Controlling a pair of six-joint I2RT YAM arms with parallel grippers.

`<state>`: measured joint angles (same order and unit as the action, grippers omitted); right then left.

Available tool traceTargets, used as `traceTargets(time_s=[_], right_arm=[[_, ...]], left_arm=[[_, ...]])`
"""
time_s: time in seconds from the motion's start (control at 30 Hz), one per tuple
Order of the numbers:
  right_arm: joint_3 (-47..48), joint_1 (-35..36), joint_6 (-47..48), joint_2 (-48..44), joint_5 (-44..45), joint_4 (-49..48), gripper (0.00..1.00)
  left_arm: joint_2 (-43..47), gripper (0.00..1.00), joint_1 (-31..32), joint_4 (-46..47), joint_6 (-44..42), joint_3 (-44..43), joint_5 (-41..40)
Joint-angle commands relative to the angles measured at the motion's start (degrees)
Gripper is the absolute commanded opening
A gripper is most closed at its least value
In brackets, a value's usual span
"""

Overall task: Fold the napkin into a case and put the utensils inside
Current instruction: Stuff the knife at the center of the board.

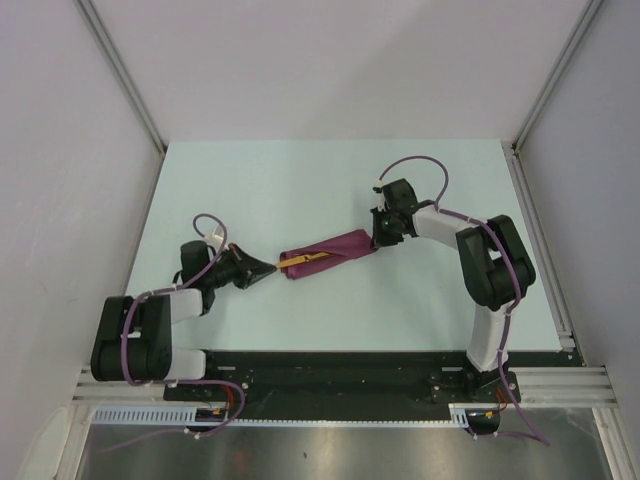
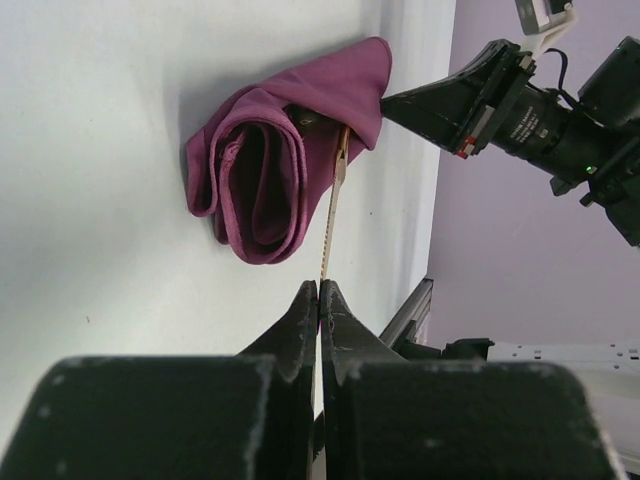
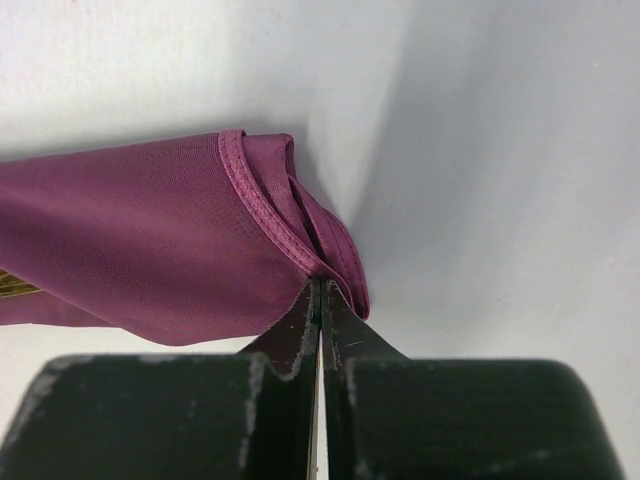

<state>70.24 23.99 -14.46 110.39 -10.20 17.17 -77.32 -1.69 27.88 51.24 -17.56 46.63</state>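
The plum napkin [image 1: 330, 250] lies mid-table, rolled into a narrow case [image 2: 265, 175] whose open mouth faces my left arm. A slim golden-yellow utensil [image 2: 331, 215] runs from my left gripper [image 2: 319, 290] into that mouth, its far end under the cloth. The left jaws are shut on its near end. My right gripper [image 3: 321, 285] is shut on the hemmed corner of the napkin [image 3: 150, 250] at the far right end of the roll. In the top view it [image 1: 382, 240] sits at the right end and the left gripper [image 1: 268, 267] just left of the roll.
The pale table [image 1: 300, 180] is walled by grey panels on three sides. An aluminium rail [image 1: 535, 230] runs along its right edge, and a black base bar [image 1: 330, 365] lies along the near edge between the arm bases.
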Motion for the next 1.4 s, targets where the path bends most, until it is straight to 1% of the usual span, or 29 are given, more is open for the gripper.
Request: traceTargets(time_s=[0.0,0.03,0.07,0.1,0.13,0.2,0.27,0.37,0.4,0.43,0.47,0.57,0.63,0.73,0.9,0.93,0.97,1.03,1.13,1.2,1.3,1.37], right_arm=[[0.3,0.4,0.1,3.9,0.3,0.1,0.0],[0.5,0.4,0.3,4.0,0.2,0.1,0.0],[0.8,0.4,0.3,4.2,0.4,0.6,0.0],[1.0,0.4,0.4,4.5,0.4,0.7,0.0],[1.0,0.5,0.4,4.6,0.4,0.8,0.0],[1.0,0.7,0.4,4.7,0.3,0.8,0.0],[1.0,0.7,0.4,4.8,0.4,0.8,0.0],[0.8,0.4,0.5,4.4,0.8,0.9,0.0],[0.7,0.3,0.5,4.3,0.9,0.9,0.0],[0.8,0.0,0.7,4.1,1.1,1.0,0.0],[0.9,-0.1,0.8,4.0,1.1,1.3,0.0],[1.3,-0.3,1.0,4.1,0.7,1.5,0.0],[1.4,-0.3,1.2,4.0,0.7,1.8,0.0],[1.7,-0.1,1.4,4.2,0.8,1.8,0.0],[2.0,0.5,1.4,4.7,0.4,1.7,0.0],[2.0,0.7,1.5,4.7,0.4,1.7,0.0],[2.1,0.7,1.4,4.7,0.4,1.7,0.0],[2.4,0.9,1.4,4.9,0.4,1.9,0.0],[2.4,1.1,1.5,5.0,0.4,2.0,0.0],[2.3,1.1,1.6,5.1,0.3,2.1,0.0],[2.2,1.3,1.9,5.1,0.8,2.2,0.0],[2.4,1.2,1.9,5.2,0.7,2.2,0.0]], left_arm=[[-3.4,0.0,1.3,7.3,2.5,0.5,-0.8],[-5.3,0.0,1.3,8.2,3.2,0.6,-0.5],[-6.2,0.0,1.3,11.2,4.1,0.9,0.2],[-7.1,0.0,2.9,12.5,6.1,1.5,0.6],[-8.9,0.0,3.0,14.5,7.4,1.9,1.0],[-10.2,0.0,3.0,20.9,11.1,4.3,1.5],[-11.3,0.0,3.0,24.0,12.8,5.3,1.8],[-10.3,0.0,2.8,24.1,12.7,5.9,2.1],[-9.8,0.0,2.7,23.2,11.1,5.6,2.1],[-9.4,0.0,2.7,19.9,9.9,5.3,1.9],[-8.9,0.0,2.7,19.4,8.9,5.1,2.0],[-9.0,0.0,2.0,21.1,8.9,5.0,4.1],[-9.2,0.0,-0.7,22.6,9.8,5.3,6.0],[-9.4,0.0,-2.4,27.1,13.1,6.5,8.0],[-11.0,0.0,-2.6,36.8,18.9,8.2,9.5],[-12.7,0.0,-2.5,38.4,19.6,8.4,9.8],[-13.6,0.0,-2.5,42.7,21.7,8.8,10.1],[-16.8,0.0,-2.3,46.5,23.5,9.7,10.0],[-20.0,0.0,-1.1,53.8,26.8,11.1,9.0],[-22.2,0.0,-0.2,56.8,27.9,11.8,7.7],[-23.8,0.0,1.1,59.0,28.6,12.5,5.0],[-25.2,0.0,1.2,62.5,30.0,13.3,3.7]])
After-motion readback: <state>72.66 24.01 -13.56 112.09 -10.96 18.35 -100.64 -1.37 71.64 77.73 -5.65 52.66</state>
